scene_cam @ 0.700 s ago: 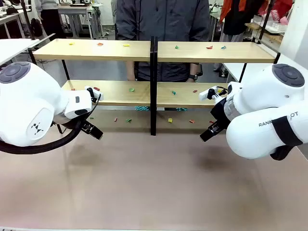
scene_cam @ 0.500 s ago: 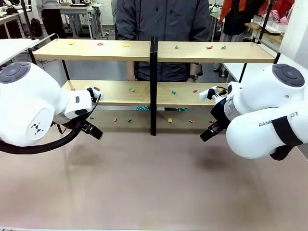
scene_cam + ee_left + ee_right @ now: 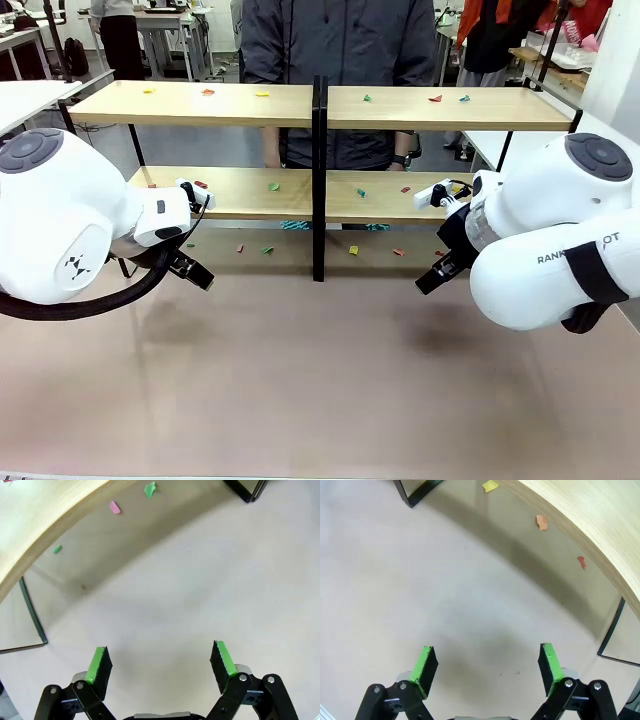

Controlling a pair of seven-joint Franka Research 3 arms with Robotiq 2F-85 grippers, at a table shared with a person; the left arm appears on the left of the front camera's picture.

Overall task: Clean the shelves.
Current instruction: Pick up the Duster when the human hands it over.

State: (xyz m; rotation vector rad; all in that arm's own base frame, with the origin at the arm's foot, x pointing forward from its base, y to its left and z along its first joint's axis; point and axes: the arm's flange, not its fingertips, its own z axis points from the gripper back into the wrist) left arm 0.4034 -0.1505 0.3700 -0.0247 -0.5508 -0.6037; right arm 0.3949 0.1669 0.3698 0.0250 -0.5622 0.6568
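- Left gripper (image 3: 190, 270) hangs low over the table (image 3: 320, 390), jaws spread wide, and there's nothing between its green pads (image 3: 96, 664) but bare tabletop.
- Look ahead of those fingers, up and to the left in its wrist view: that's the shelves (image 3: 35, 515), the lower board's pale edge sweeping across the corner.
- On the table beneath that edge lie a pink scrap (image 3: 114, 507), a green scrap (image 3: 150, 489) and a smaller green bit (image 3: 57, 549), all well ahead of the fingertips.
- Far ahead to the right of the fingers sits the rack's black foot (image 3: 247, 490).
- Over to the right gripper (image 3: 432, 277): it's parted wide too and grips nothing, low over plain table.
- Beyond its fingertips, up and to the right, the board edge curves past a yellow scrap (image 3: 490, 486), an orange scrap (image 3: 541, 522) and a red scrap (image 3: 581, 562).
- From the front, the rack stands just beyond both grippers, its centre post (image 3: 319, 180) between them, with coloured bits dotted over the boards.
- A person (image 3: 340, 40) stands right behind it.
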